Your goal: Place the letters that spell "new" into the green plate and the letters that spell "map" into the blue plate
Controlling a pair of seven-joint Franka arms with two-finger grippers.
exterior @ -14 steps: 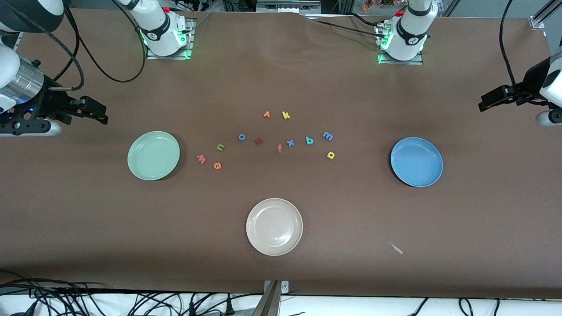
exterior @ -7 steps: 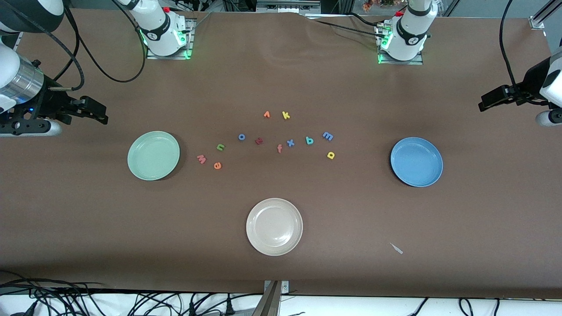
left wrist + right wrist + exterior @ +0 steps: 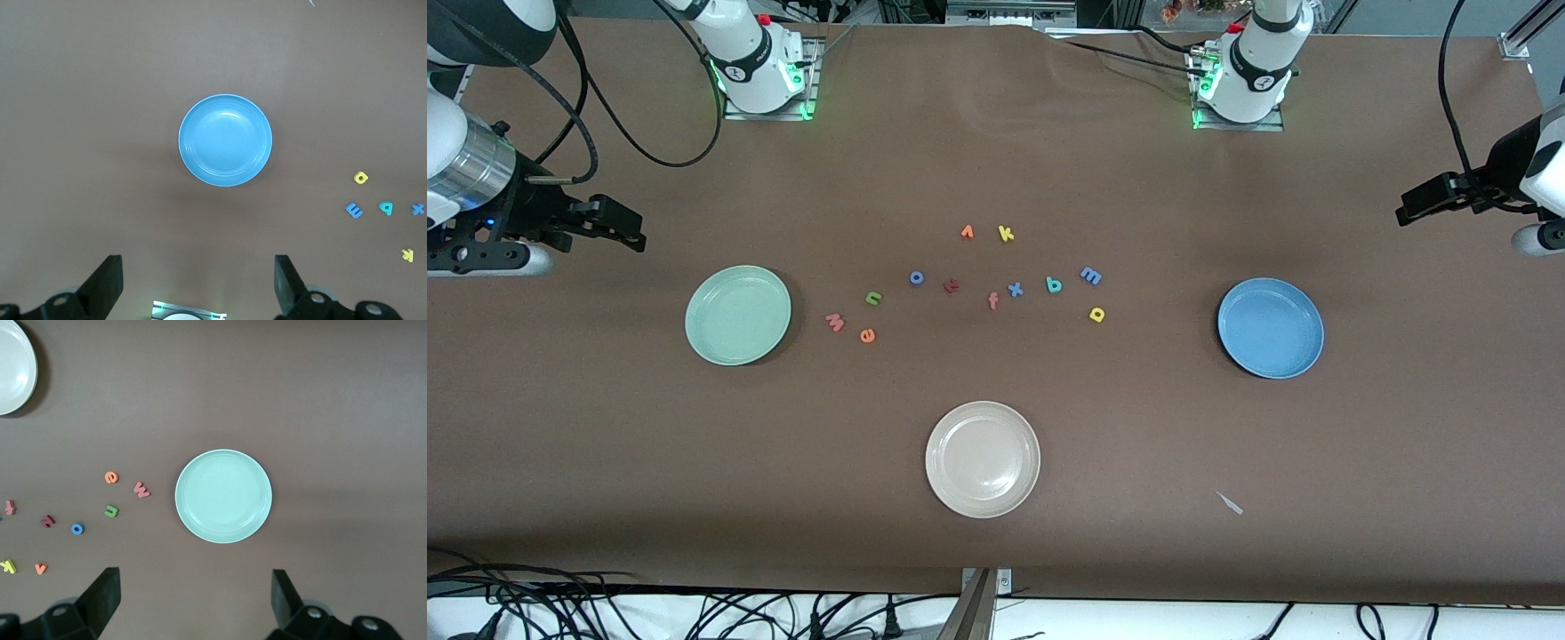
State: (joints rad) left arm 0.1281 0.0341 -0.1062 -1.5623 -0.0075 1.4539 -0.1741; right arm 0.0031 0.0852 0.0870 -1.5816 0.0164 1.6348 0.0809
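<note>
The empty green plate (image 3: pixel 738 316) (image 3: pixel 223 496) lies toward the right arm's end, with the pink w (image 3: pixel 835 322), green n (image 3: pixel 873 298) and orange e (image 3: pixel 867 335) beside it. Toward the left arm's end lies the empty blue plate (image 3: pixel 1270 327) (image 3: pixel 225 140). Between it and the table's middle are the blue m (image 3: pixel 1091 276), teal a (image 3: pixel 1054 284) and yellow p (image 3: pixel 1097 314). My right gripper (image 3: pixel 633 233) (image 3: pixel 193 597) hangs open and empty over bare table past the green plate. My left gripper (image 3: pixel 1402 214) (image 3: pixel 199 280) hangs open and empty out past the blue plate.
A cream-white plate (image 3: pixel 983 459) sits nearer the front camera at the middle. Other letters lie among the task's: blue o (image 3: pixel 916 277), dark red letter (image 3: pixel 951 285), pinkish-red f (image 3: pixel 993 301), blue x (image 3: pixel 1015 289), an orange letter (image 3: pixel 967 232), yellow k (image 3: pixel 1006 234).
</note>
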